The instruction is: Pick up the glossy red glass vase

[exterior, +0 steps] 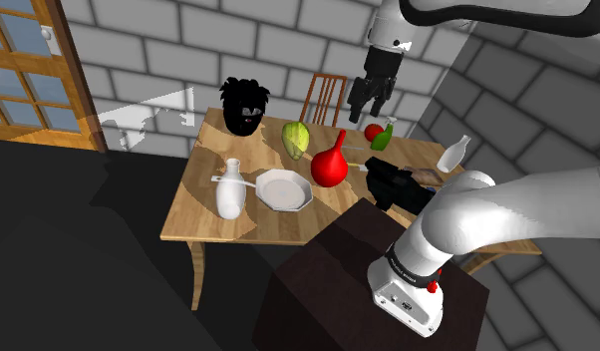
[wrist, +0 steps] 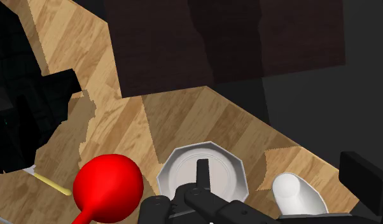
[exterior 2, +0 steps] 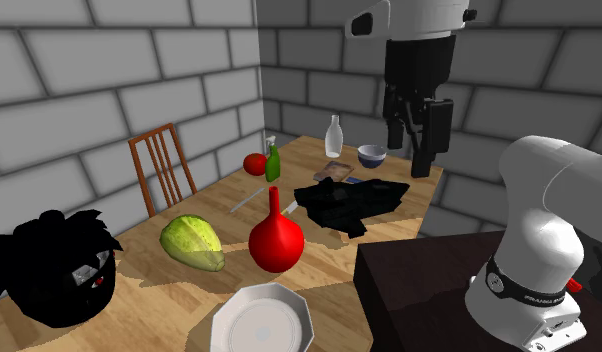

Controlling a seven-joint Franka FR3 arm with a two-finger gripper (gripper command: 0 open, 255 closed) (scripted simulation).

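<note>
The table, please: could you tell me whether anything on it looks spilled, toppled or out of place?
Nothing is spilled or toppled; the red vase stands upright. The oddities are a black fuzzy lump at one end and a crumpled black heap by the stand.

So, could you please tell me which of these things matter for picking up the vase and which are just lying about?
For the job:
- red vase
- gripper, open, up above the tabletop

Lying about:
- plate
- white jug
- cabbage
- black furry toy
- green bottle
- white bottle
- bowl
</note>
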